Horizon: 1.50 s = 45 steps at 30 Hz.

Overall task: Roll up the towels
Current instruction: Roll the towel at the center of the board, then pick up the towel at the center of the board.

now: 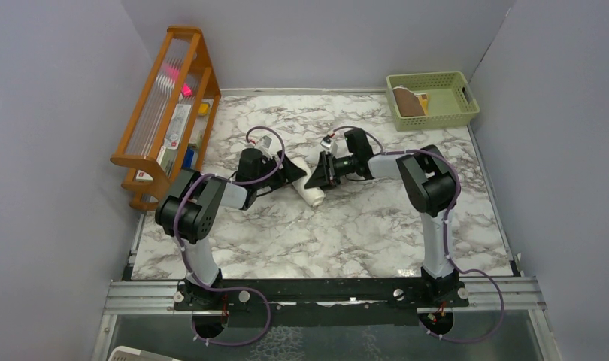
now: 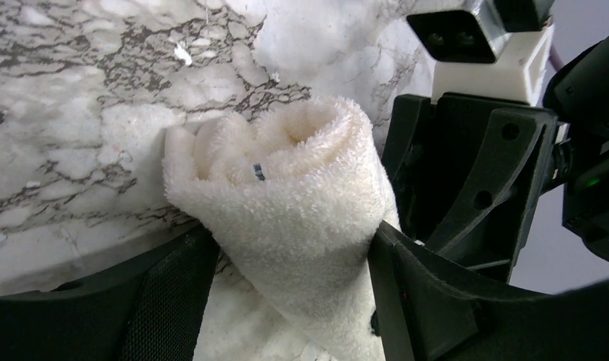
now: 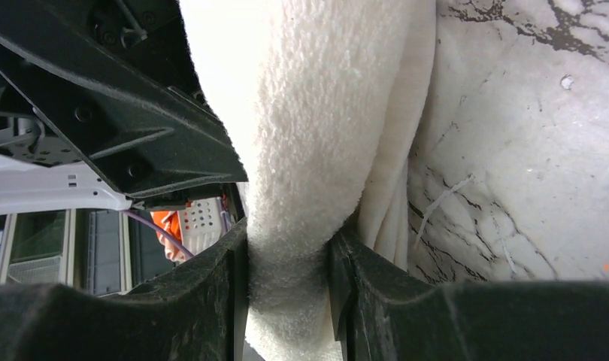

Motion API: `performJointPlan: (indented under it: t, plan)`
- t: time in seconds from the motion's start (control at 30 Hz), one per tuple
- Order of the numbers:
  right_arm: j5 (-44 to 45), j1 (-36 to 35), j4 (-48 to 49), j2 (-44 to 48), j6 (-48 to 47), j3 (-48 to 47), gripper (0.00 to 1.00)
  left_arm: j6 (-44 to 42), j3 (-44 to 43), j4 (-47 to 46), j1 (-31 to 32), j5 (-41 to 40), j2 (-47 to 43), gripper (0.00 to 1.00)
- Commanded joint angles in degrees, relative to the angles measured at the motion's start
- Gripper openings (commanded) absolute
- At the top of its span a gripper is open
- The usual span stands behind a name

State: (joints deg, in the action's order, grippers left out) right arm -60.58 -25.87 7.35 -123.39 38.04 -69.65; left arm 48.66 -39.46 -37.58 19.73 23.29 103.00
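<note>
While the marble table takes up most of the workspace, with a wooden rack at its left edge and a green basket at its far right corner, both arms meet near the table's middle. The brown towel lies in the basket. The cream towel, already wound into a roll, lies on the table between the two grippers. The right gripper is clenched on the roll, squeezing the pile into a narrow waist. The left gripper brackets the roll's other end, with its fingers touching the cloth on both sides, but whether they press or merely rest cannot be told. Loose outer layers hang beside the right grip. The likely risk is unwinding: if either grip lets go unevenly, these layers could spring open. The grippers stand just beside each other, so a careless retreat might also drag the roll.
</note>
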Motion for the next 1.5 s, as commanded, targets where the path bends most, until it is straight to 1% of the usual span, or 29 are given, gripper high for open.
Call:
performJointPlan:
  t: [0.0,0.13,0.17,0.23,0.37,0.53,0.7,0.73,0.77,0.83,0.9,0.97,1.0,1.07,1.17,1.27,1.37,1.43,1.47]
  plan:
    - [-5.22,-0.70,-0.21,-2.18,0.37,1.75,0.38,2.96,0.99,-12.44,-0.74,-1.54,4.17,0.75]
    - [-5.51,-0.76,-0.06,-2.05,0.37,1.80,0.38,7.03,1.59,-19.76,-0.74,0.46,7.97,0.87]
    - [-5.59,-0.76,-0.06,-2.03,0.37,1.92,0.38,7.59,1.90,-20.98,-0.70,0.48,8.60,0.89]
    - [-5.68,-0.76,-0.01,-2.01,0.29,1.91,0.38,8.19,2.14,-22.60,-0.71,0.47,9.56,0.88]
    - [-5.76,-0.76,-0.23,-2.05,-0.02,1.77,0.38,8.08,2.37,-23.99,-0.72,0.53,10.48,0.76]
    - [-5.95,-0.76,-0.55,-2.50,-0.50,1.30,0.38,7.19,1.77,-24.52,-0.65,2.07,11.22,0.65]
    - [-5.57,-0.72,-3.40,-2.52,-3.16,0.09,0.38,6.66,1.99,-25.51,-0.65,2.68,10.78,0.53]
    - [-5.52,-0.76,-4.08,-2.38,-4.05,-0.18,0.39,6.25,2.09,-25.52,-0.65,2.69,10.29,0.49]
    - [-5.59,-0.76,-4.51,-2.18,-4.79,-0.32,0.40,5.86,2.13,-25.41,-0.65,2.74,9.69,0.43]
    - [-5.60,-0.68,-5.85,-1.51,-7.16,-1.24,0.47,5.30,1.91,-24.83,-0.93,3.24,8.45,0.37]
    - [-5.82,-0.50,-6.84,0.15,-10.20,-2.13,0.61,4.45,1.41,-23.81,-1.32,4.06,7.01,0.34]
    - [-5.39,0.51,-5.26,3.05,-12.10,-1.79,0.82,3.30,0.90,-22.22,-1.89,4.64,5.29,0.33]
    - [-5.19,1.26,-2.80,5.20,-11.96,-0.74,0.87,2.49,0.62,-21.32,-2.19,4.87,4.37,0.32]
    - [-4.88,3.37,5.74,9.94,-9.85,2.86,0.99,0.87,0.11,-19.62,-2.87,5.69,2.36,0.31]
    - [-2.04,6.96,19.48,16.64,-6.75,10.10,1.00,-1.54,-0.97,-18.68,-4.07,8.82,-0.70,0.31]
    - [1.71,9.21,34.78,20.54,-2.54,17.59,1.00,-2.99,-3.86,-18.45,-5.13,16.19,-2.45,0.31]
    - [3.64,9.69,55.03,20.48,2.31,23.29,1.00,-1.80,-8.55,-18.48,-6.04,27.05,-2.22,0.31]
    - [3.53,9.70,72.24,17.92,7.06,26.87,1.00,-0.20,-11.70,-18.49,-6.23,34.08,-2.23,0.31]
    - [2.52,9.70,82.75,15.97,9.38,28.02,1.00,0.68,-13.22,-18.49,-6.29,36.90,-2.33,0.31]
